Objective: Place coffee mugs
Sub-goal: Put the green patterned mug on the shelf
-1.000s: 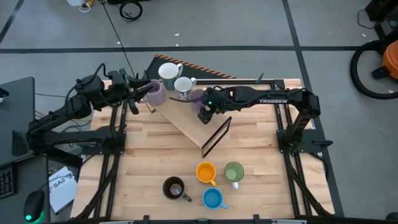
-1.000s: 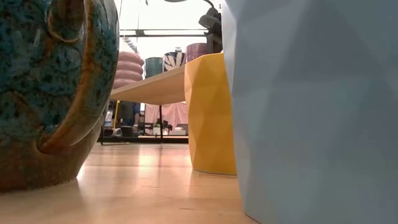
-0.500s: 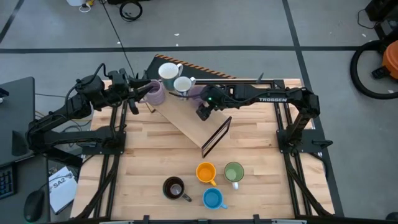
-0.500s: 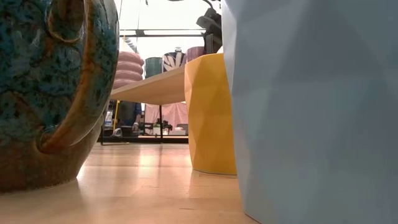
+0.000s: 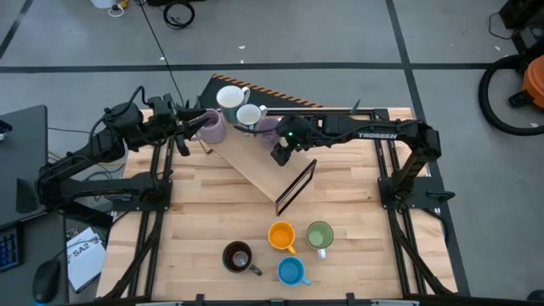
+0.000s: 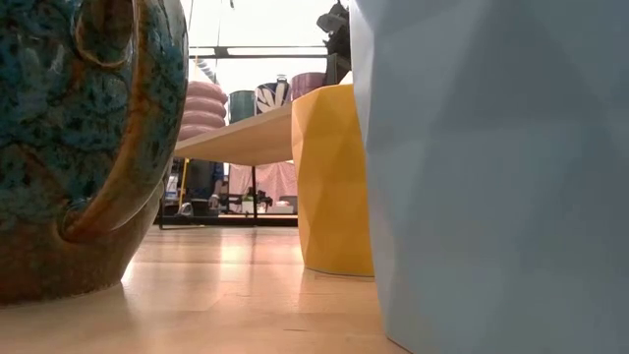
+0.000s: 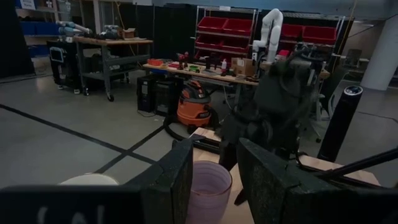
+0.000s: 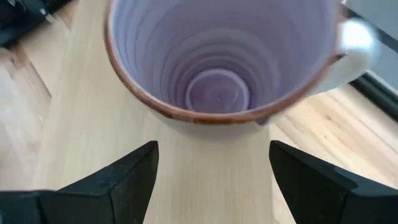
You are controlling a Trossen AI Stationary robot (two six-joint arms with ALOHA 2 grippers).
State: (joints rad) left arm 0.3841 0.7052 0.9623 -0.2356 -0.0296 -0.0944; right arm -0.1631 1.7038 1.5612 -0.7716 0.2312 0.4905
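Two lilac mugs and two white mugs (image 5: 229, 98) (image 5: 249, 116) stand on a raised wooden shelf board (image 5: 255, 166) at the table's far side. My left gripper (image 7: 214, 149) is open and level above the left lilac mug (image 7: 208, 190); I cannot tell whether it touches the mug. My right gripper (image 8: 211, 155) is open and hovers above the other lilac mug (image 8: 217, 56), clear of its rim. Near the table's near edge stand the orange (image 5: 281, 235), green (image 5: 320, 235), brown (image 5: 237, 255) and blue (image 5: 291, 270) mugs.
A black frame (image 5: 296, 185) holds up the shelf board's near end. The wooden table top (image 5: 212, 212) lies bare between the shelf and the near mugs. The low view is mostly filled by the brown (image 6: 79, 147), orange (image 6: 329, 177) and blue (image 6: 491, 177) mugs.
My right gripper has risen a little above the lilac mug on the shelf, and the mug has stayed in place. The left arm has kept still.
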